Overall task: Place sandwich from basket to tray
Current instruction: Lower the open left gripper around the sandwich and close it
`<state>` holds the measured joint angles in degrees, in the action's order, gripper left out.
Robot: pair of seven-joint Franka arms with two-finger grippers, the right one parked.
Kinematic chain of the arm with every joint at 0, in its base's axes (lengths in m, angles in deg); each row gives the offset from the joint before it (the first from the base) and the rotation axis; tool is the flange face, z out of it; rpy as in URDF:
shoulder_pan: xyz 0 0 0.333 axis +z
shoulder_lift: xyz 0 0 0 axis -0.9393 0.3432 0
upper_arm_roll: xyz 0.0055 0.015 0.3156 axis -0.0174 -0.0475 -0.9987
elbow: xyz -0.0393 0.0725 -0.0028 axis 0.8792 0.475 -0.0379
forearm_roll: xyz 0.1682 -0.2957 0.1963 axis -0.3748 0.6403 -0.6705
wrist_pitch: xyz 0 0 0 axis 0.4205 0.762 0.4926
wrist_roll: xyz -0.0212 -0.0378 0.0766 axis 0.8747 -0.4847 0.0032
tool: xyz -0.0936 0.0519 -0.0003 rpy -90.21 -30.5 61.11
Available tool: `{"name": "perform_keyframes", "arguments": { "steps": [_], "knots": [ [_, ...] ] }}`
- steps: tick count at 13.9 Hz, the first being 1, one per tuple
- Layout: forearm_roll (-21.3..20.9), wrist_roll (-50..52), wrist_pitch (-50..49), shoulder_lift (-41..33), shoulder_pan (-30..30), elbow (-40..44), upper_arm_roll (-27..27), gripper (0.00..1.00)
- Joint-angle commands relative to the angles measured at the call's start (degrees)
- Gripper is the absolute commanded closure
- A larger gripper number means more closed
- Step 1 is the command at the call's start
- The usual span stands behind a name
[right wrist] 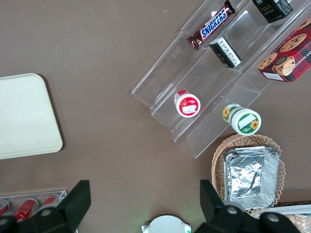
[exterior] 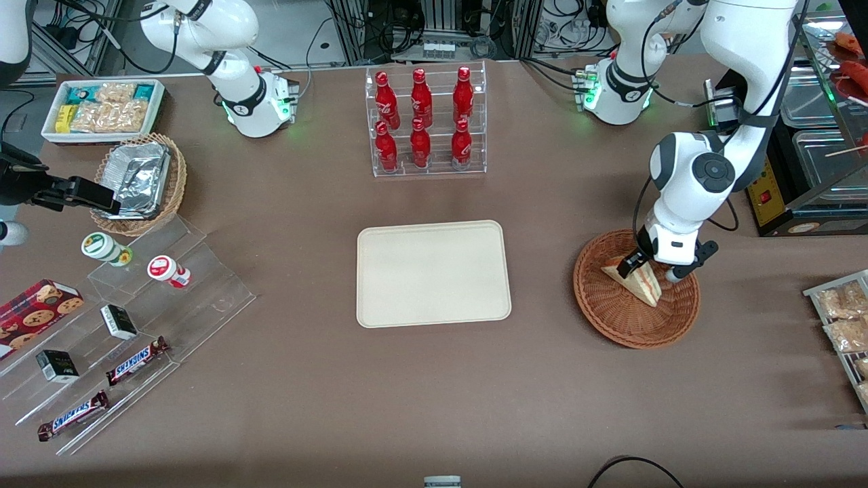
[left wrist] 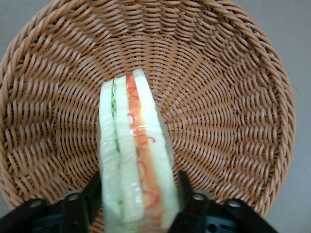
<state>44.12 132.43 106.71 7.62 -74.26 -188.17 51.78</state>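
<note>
Nearest us, our gripper (left wrist: 138,206) is clamped on the sandwich (left wrist: 133,155), inside the basket (exterior: 610,318) toward the working arm's end; the tray (exterior: 432,272) lies well apart.

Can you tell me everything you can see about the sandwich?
The sandwich is a triangular wedge of pale white bread with green and orange-red filling along its cut edge, wrapped in what looks like clear film with red squiggles. It stands on edge in the round brown wicker basket, toward the working arm's end of the table. The gripper is shut on it, one finger pressing each bread face. The cream tray lies apart from it.
</note>
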Motion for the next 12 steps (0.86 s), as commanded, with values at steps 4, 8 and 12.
{"name": "perform_keyframes", "arguments": {
  "steps": [4,8,12],
  "knots": [
    [-0.1,1.1,-0.1,-1.9,-0.5,1.6,0.2,1.0],
    [-0.6,0.9,-6.1,-4.8,-0.5,5.4,1.2,1.0],
    [-0.8,1.1,-29.1,-3.1,-0.5,21.9,5.7,1.0]
  ]
}}
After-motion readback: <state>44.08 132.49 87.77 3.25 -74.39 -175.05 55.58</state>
